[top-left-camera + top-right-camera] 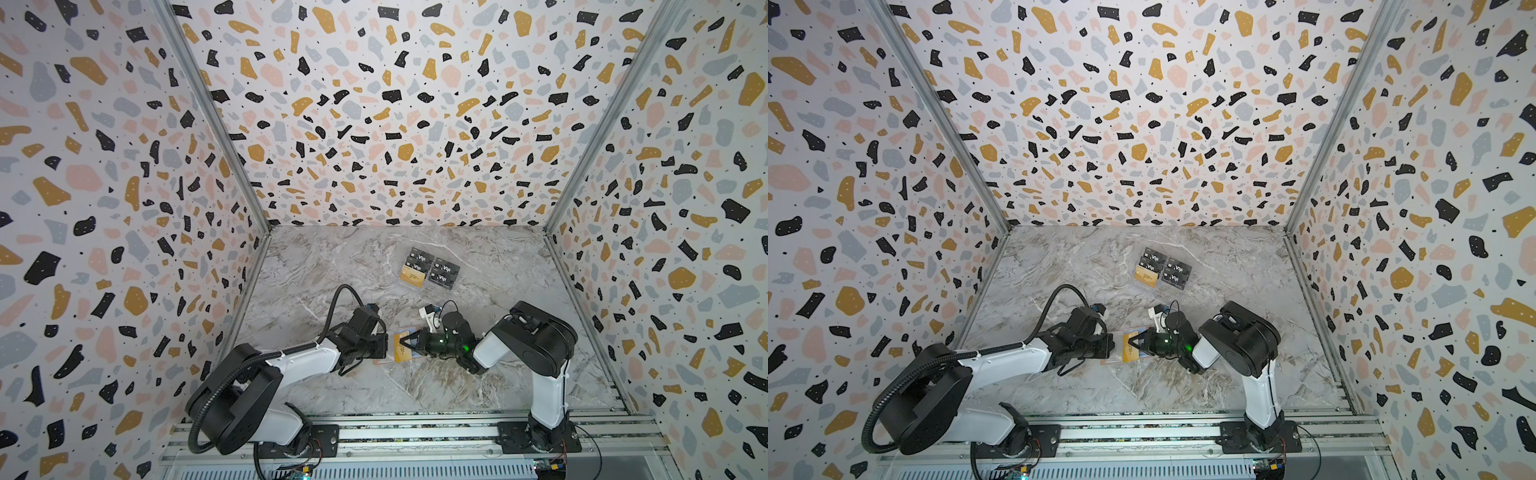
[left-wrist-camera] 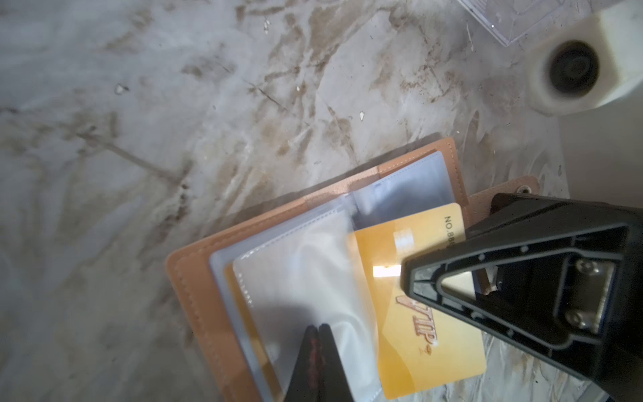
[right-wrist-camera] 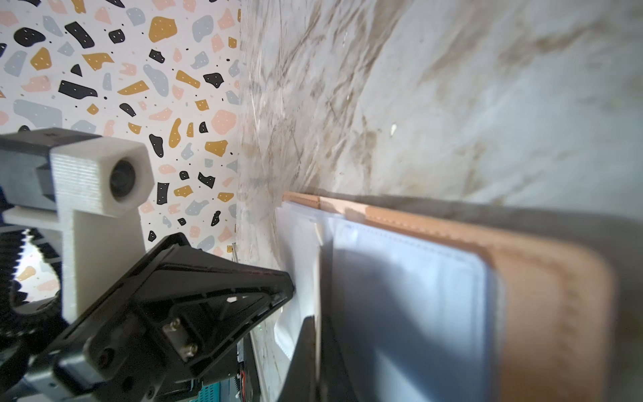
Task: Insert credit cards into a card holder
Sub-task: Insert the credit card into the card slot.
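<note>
step: seating a card, partway | card holder [image 2: 189, 296] open on tabletop [image 2: 174, 104] between arms | left jaws pinched shut on clear sleeve [image 2: 313, 278] | right jaws clamp gold card [image 2: 428, 348], leading edge just under sleeve | next, I reckon: straight push in, sleeve mouth held up

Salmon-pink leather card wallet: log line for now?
pink wallet open | left gripper shut on clear plastic sleeve | right gripper shut on gold-yellow plastic card | card edge under sleeve, mostly outside
</note>
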You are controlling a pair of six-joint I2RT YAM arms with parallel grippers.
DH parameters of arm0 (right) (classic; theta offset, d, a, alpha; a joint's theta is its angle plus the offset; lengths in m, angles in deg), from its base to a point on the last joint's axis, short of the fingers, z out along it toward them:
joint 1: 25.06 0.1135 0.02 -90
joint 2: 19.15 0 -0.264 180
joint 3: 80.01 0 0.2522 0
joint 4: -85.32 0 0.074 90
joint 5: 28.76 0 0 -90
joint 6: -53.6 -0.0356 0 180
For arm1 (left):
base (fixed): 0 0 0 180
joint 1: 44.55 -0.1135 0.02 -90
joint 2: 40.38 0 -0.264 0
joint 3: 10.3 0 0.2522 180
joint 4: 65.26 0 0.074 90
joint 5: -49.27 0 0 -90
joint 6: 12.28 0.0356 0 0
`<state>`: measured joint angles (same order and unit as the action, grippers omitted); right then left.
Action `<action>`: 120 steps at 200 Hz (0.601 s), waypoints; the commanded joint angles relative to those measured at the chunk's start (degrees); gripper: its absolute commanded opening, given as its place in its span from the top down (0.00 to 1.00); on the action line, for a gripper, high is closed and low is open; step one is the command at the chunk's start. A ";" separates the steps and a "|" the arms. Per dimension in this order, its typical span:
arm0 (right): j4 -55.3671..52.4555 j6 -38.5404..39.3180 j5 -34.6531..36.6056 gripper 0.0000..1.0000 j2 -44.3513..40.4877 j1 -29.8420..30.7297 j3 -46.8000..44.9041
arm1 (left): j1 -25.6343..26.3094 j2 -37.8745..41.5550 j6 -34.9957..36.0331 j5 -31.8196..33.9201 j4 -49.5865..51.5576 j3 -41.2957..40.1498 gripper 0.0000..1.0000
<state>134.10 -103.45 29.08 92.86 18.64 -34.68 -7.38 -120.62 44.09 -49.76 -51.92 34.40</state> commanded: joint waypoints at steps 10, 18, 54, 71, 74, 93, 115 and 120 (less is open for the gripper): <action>-4.75 -0.41 -2.19 1.00 -1.03 -0.45 0.12 | 0.19 0.93 0.83 -0.01 1.75 -0.53 1.00; -5.16 -0.37 -2.40 1.00 -1.25 -0.55 -0.02 | 0.19 0.81 0.84 0.01 1.74 -0.53 1.00; -5.07 -0.35 -4.54 1.00 -0.96 -1.14 0.87 | 0.19 0.75 0.85 -0.09 1.57 -0.37 1.00; -4.85 0.16 -5.71 1.00 -0.34 -1.75 1.93 | 0.19 0.67 0.93 -0.10 1.73 -0.35 1.00; -4.83 0.24 -5.95 1.00 -0.20 -1.84 2.18 | 0.19 0.66 0.93 -0.05 1.75 -0.35 1.00; -4.01 0.67 -7.88 1.00 0.95 -2.34 3.61 | 0.19 0.70 1.11 0.02 2.09 -0.31 1.00; -4.22 1.56 -8.85 1.00 1.65 -2.66 4.85 | 0.19 0.73 1.19 -0.01 2.27 -0.17 1.00; -4.26 1.70 -8.88 1.00 1.77 -2.74 5.03 | 0.19 0.75 1.13 -0.01 2.27 -0.18 1.00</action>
<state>131.00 -103.25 22.48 93.98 16.34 -31.66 -7.38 -120.62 44.14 -49.79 -51.79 34.40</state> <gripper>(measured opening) 0.045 0.049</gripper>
